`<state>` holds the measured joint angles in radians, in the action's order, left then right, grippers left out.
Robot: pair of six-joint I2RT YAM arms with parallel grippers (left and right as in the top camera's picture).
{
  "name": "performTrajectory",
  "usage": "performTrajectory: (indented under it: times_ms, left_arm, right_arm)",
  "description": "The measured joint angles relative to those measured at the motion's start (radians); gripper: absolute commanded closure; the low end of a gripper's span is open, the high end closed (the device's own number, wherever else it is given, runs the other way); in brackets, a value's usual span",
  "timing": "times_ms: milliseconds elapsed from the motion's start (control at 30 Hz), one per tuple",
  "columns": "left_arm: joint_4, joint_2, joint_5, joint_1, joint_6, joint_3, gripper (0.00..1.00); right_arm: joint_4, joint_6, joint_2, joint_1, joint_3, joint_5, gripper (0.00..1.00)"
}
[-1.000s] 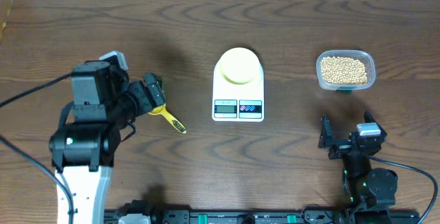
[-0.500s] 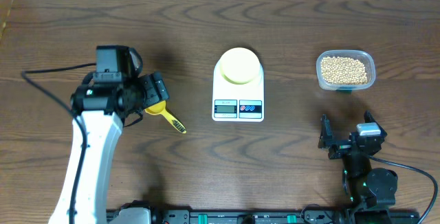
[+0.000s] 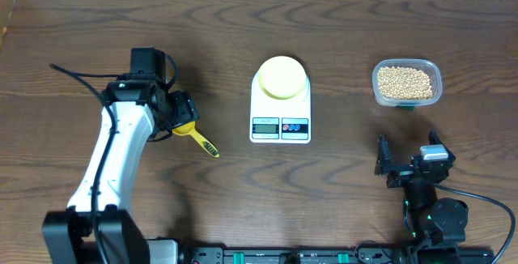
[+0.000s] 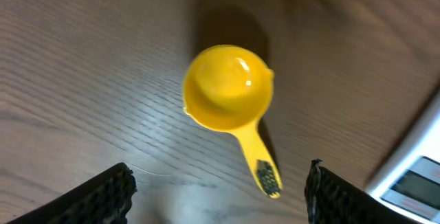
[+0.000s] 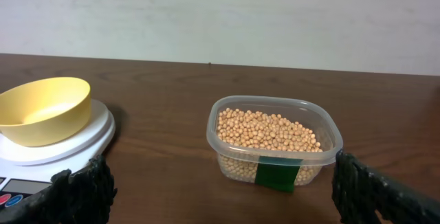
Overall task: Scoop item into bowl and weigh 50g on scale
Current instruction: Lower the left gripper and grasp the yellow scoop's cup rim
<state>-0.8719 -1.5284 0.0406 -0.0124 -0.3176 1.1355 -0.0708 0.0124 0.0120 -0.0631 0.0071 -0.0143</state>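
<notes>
Yellow bowl (image 5: 42, 110) on white scale (image 5: 82, 138), left; clear tub (image 5: 227, 162) of beans (image 5: 267, 130) with green label (image 5: 277, 173) stands apart to its right on the desk (image 5: 165, 162).

Tan soybeans (image 3: 405, 83) are lying heaped in a clear plastic tub (image 3: 375, 82), well to the right of the white digital kitchen scale (image 3: 280, 126). The pale yellow bowl (image 3: 281, 78) is sitting upright and empty on the scale's round platform.

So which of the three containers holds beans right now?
Only the clear plastic tub, right of the scale, holds beans. The pale yellow bowl on the scale and the yellow scoop are empty.
</notes>
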Motion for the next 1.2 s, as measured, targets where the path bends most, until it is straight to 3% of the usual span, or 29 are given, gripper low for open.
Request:
performTrajectory:
  times_ms: [367, 533, 667, 1200]
  left_arm:
    - [0.085, -0.109, -0.038, 0.0, -0.003, -0.007, 0.23]
    - [0.124, -0.169, -0.041, 0.0, -0.032, -0.013, 0.31]
    - [0.129, -0.206, -0.048, 0.0, -0.061, -0.013, 0.36]
    - [0.162, -0.235, -0.157, 0.0, -0.232, -0.026, 0.37]
  right_arm:
    - [0.0, 0.0, 0.0, 0.0, 0.0, 0.0, 0.01]
    - [0.0, 0.0, 0.0, 0.0, 0.0, 0.0, 0.01]
    - [0.0, 0.0, 0.0, 0.0, 0.0, 0.0, 0.01]
    - [0.0, 0.0, 0.0, 0.0, 0.0, 0.0, 0.01]
